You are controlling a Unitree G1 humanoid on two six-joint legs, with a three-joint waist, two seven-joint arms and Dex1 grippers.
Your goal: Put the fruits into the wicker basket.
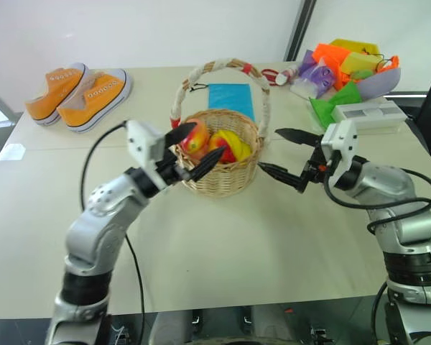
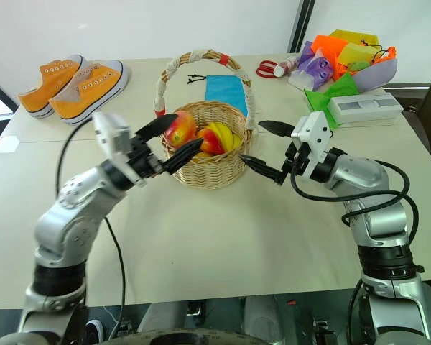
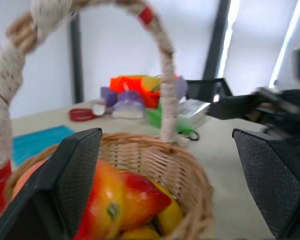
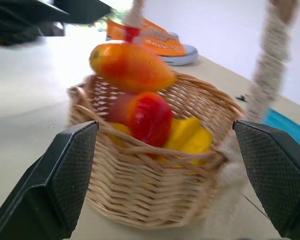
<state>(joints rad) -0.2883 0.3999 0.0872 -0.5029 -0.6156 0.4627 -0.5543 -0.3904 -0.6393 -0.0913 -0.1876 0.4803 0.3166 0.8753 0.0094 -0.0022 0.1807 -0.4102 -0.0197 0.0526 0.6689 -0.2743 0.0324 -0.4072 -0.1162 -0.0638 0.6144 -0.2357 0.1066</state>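
The wicker basket (image 1: 223,183) stands mid-table, its arched handle (image 1: 223,66) wrapped in white and red. Inside lie fruits: a red-orange mango (image 1: 195,136) on top, a red apple-like fruit (image 4: 150,117) and a yellow starfruit (image 1: 235,141). My left gripper (image 1: 209,136) is open at the basket's left rim, its fingers spread on either side of the mango and holding nothing. My right gripper (image 1: 269,149) hovers open just right of the basket, pointing at it, empty. The left wrist view looks over the mango (image 3: 107,200) toward the right gripper (image 3: 230,107).
Two orange sneakers (image 1: 79,93) sit at the back left. A blue sheet (image 1: 231,99) lies behind the basket. Red scissors (image 2: 267,70), a heap of colourful items (image 1: 348,72) and a white box (image 1: 370,113) crowd the back right corner.
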